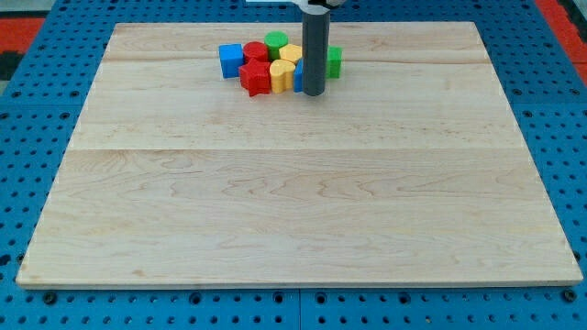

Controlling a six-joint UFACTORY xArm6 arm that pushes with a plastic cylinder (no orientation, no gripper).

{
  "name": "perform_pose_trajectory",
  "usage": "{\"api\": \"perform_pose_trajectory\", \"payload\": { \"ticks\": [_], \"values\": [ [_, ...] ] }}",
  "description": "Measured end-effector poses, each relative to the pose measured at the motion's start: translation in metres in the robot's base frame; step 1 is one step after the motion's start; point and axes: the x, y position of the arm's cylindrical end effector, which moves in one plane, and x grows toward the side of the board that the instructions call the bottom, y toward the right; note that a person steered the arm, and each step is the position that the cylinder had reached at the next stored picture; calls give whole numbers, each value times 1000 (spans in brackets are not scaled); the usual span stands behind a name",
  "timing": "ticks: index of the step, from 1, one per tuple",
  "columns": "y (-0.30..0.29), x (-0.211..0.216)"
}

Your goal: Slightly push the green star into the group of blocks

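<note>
The green star [335, 61] sits at the right edge of the group of blocks near the view's top, partly hidden behind my rod. My tip [314, 93] rests on the board just below and left of the green star, against the group's lower right side. The group holds a blue cube [230, 60], a red cylinder [256, 51], a green cylinder [275, 41], a yellow block [292, 53], a red star [256, 79], a second yellow block [282, 76] and a blue block [299, 76] mostly hidden by the rod.
The wooden board [293, 202] lies on a blue perforated table [27, 183]. The arm's body [316, 5] comes in from the view's top edge.
</note>
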Motion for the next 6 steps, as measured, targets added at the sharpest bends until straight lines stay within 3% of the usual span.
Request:
{"api": "perform_pose_trajectory", "payload": {
  "ticks": [1, 3, 6],
  "values": [
    [23, 6],
    [77, -56],
    [47, -72]
  ]
}}
